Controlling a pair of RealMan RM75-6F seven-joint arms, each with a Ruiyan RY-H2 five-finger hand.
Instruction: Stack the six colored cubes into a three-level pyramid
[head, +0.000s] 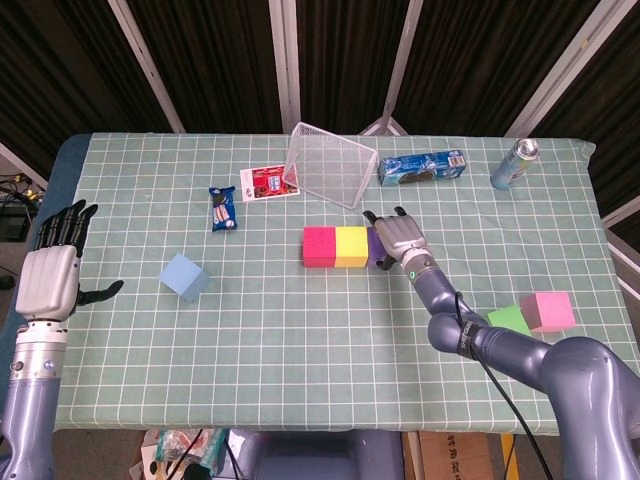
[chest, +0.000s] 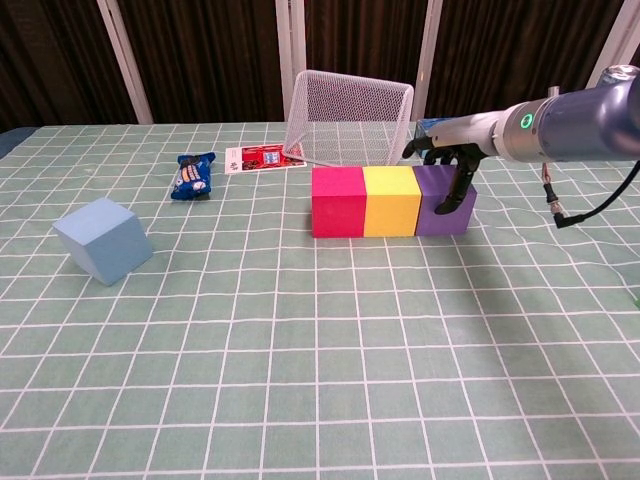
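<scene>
Base row down: red, yellow, purple cube (chest: 444, 200) touching in line.
Right hand (chest: 447, 158) fingers draped over purple cube, grasp unclear; left hand (head: 52, 275) open, empty. Careless withdrawal could drag purple away from yellow cube (chest: 390, 200).

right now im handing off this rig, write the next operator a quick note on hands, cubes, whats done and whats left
Right hand rests on the purple cube, fingers draped over its front.
Left hand is open, raised at the table's left edge, holding nothing.
Done: base row of red cube, yellow cube and purple, side by side mid-table.
Loose: blue cube to the left; green cube and pink cube together near the right edge.
Left: two cubes on the second level, one on top.
</scene>
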